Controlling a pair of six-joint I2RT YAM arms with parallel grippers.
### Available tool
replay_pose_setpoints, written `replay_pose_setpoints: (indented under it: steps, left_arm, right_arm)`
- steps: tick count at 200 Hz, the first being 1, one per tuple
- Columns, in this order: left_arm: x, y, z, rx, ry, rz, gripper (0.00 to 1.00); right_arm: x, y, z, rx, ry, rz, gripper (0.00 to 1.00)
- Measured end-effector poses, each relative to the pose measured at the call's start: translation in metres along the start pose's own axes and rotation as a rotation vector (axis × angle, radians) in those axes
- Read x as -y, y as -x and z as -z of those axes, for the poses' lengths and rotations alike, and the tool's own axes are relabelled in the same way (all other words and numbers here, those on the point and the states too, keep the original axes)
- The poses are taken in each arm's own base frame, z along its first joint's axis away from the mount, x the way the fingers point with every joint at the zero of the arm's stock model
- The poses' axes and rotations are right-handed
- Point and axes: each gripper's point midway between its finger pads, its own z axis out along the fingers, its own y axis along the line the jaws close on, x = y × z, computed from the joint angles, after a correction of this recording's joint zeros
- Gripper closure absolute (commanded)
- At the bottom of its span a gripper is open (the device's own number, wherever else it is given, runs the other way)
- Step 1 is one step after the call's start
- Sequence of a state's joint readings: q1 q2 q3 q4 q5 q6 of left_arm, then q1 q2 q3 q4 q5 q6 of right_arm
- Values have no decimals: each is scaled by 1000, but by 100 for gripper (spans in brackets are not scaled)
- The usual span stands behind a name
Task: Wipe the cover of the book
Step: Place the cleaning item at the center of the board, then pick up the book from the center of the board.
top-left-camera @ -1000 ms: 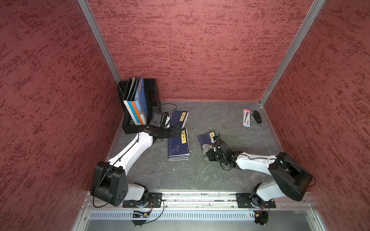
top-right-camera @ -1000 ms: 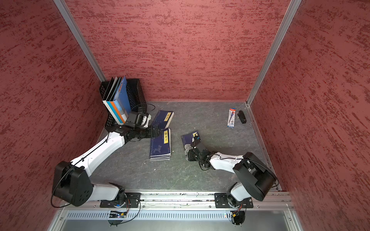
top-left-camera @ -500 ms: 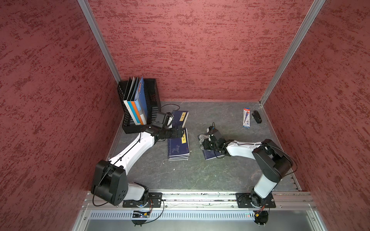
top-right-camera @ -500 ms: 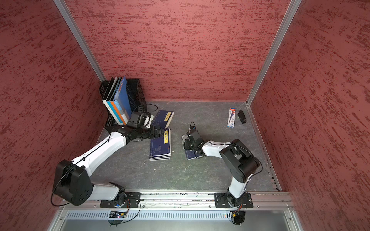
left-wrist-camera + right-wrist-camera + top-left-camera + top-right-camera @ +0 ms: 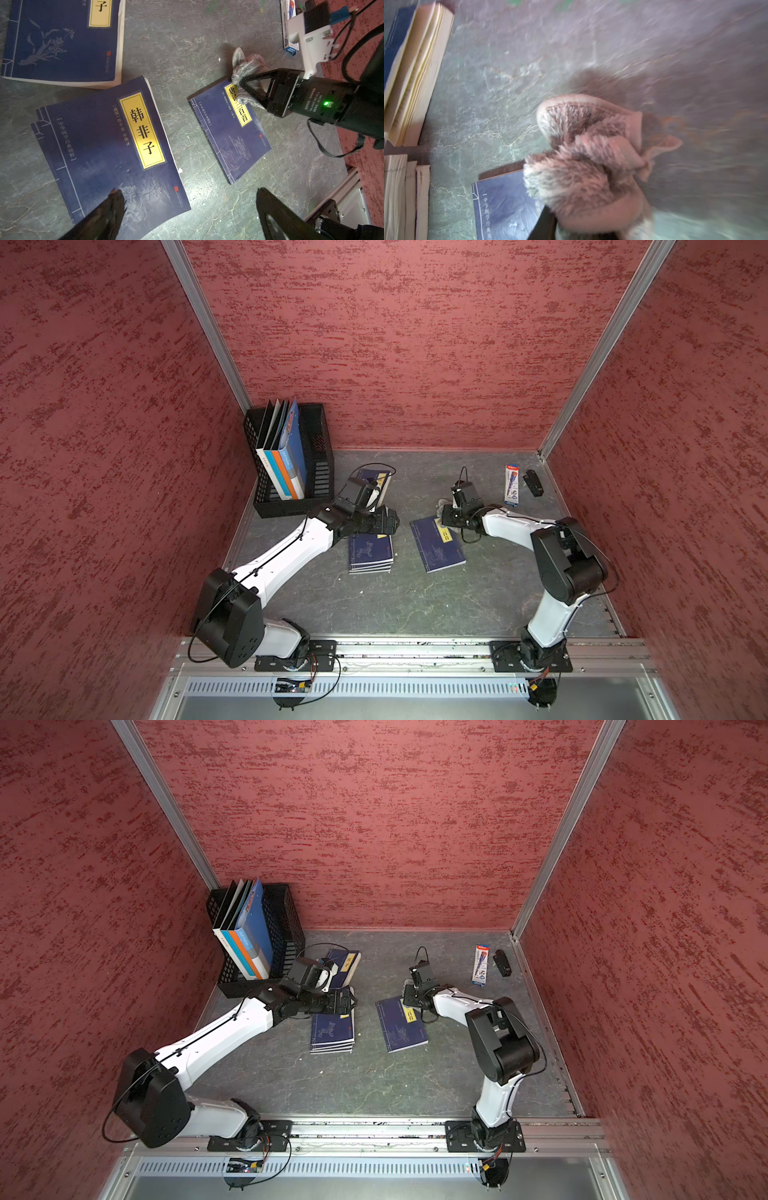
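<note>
Book [image 5: 230,133]: cloth [image 5: 247,66], gripped by right tool [image 5: 242,83], has swept to its far corner; left tool [image 5: 188,193] wide.

Red textured walls [image 5: 395,344] with aluminium corner posts [image 5: 208,323] enclose a grey veined floor [image 5: 374,605].

Book [image 5: 232,141]: navy cover, yellow title label. Cloth [image 5: 581,166]: pinkish-grey, fuzzy speckle. Table [image 5: 415,605]: grey-green, marbled veins. Walls [image 5: 395,344]: mottled red.
</note>
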State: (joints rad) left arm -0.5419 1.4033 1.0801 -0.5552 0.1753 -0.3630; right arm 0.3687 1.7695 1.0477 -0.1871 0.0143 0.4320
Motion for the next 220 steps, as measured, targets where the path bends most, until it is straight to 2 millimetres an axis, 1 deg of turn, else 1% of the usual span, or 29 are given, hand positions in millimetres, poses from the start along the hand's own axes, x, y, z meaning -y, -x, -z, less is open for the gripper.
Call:
replay_pose_setpoints:
  steps: [14, 28, 51, 60, 73, 88, 100, 115, 129, 148, 168, 185, 203, 220]
  left_arm:
    - [2, -2, -3, -6, -1, 0, 0]
    - [9, -5, -7, -16, -9, -13, 0]
    - [23, -11, -16, -38, -27, -39, 0]
    - [28, -12, -19, -43, -34, -46, 0]
    - [32, -15, -23, -51, -40, -50, 0]
    - [35, -18, -27, -58, -44, -53, 0]
    - [36, -20, -30, -64, -45, -53, 0]
    - [38, -22, -35, -72, -45, -53, 0]
    - [40, -25, -41, -83, -45, -49, 0]
    - [43, -31, -49, -102, -46, -51, 0]
    - [49, -36, -57, -121, -50, -53, 0]
    - [54, -39, -64, -132, -53, -53, 0]
    - [57, -42, -68, -140, -55, -46, 0]
    - [60, -42, -73, -141, -57, -39, 0]
  right_arm:
    - [13, 14, 8, 27, -29, -12, 80]
    - [31, 26, 14, 53, -69, -33, 79]
    - [59, 31, 16, 60, -141, -63, 77]
    - [67, 32, 17, 62, -163, -71, 71]
    - [74, 32, 17, 64, -192, -81, 55]
    - [80, 29, 18, 61, -221, -73, 43]
    - [84, 26, 18, 54, -237, -73, 38]
    - [86, 21, 20, 45, -245, -70, 35]
    - [87, 19, 27, 46, -244, -66, 33]
    - [81, 25, 45, 73, -224, -62, 32]
    - [67, 36, 66, 113, -169, -53, 32]
    - [53, 38, 77, 125, -120, -40, 32]
    - [34, 30, 80, 108, -66, -10, 32]
    - [17, 11, 74, 63, -19, 24, 34]
